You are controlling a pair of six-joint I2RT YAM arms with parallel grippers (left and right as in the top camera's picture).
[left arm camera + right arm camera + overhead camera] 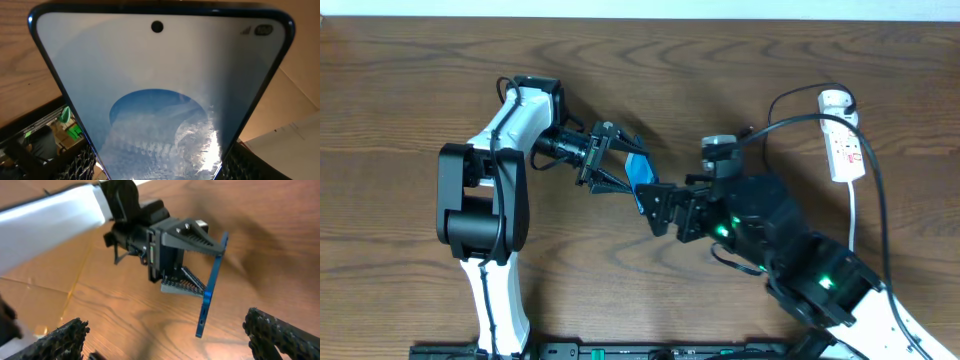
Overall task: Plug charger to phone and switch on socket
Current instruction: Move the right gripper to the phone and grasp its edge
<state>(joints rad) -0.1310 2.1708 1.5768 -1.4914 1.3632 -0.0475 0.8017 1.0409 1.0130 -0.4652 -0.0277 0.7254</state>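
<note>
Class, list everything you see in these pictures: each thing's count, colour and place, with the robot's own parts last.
table: one, brown wood, under everything
phone: one, black frame with blue screen, held up near the centre
power strip: one, white with red marks, far right
cord: one, white, running from the power strip toward the near edge
cable: one, thin and black, curving past the power strip
left arm: one, white and black, jaws closed on the phone
right arm: one, black with green lights, jaws open beside the phone
</note>
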